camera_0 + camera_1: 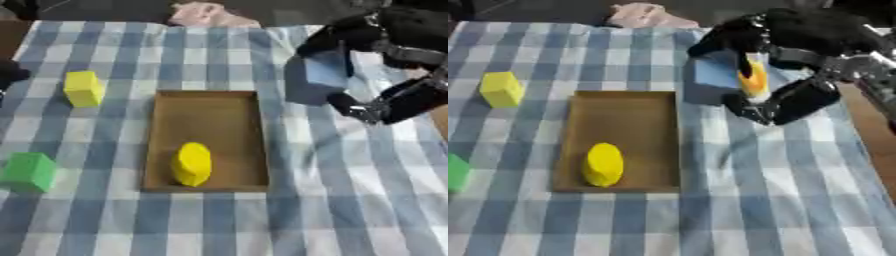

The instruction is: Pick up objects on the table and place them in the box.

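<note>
Your right hand (785, 75) hangs right of shallow brown cardboard box (619, 102), fingers curled round blue block (715, 72); orange-yellow piece (753, 77) lies behind hand. Block looks light, rigid, smooth: likely slip risk, hold by flat faces. Yellow oval block (603, 164) lies in box. Yellow cube (84, 88), green cube (29, 171) remain on checked desk (350, 200), left of box.

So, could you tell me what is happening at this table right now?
The robot's right hand is held above the checked tablecloth, right of the brown box, fingers curled round a blue block; something orange also shows behind the hand. A yellow rounded piece already lies in the box. A yellow block and a green block wait on the cloth to the box's left.
</note>
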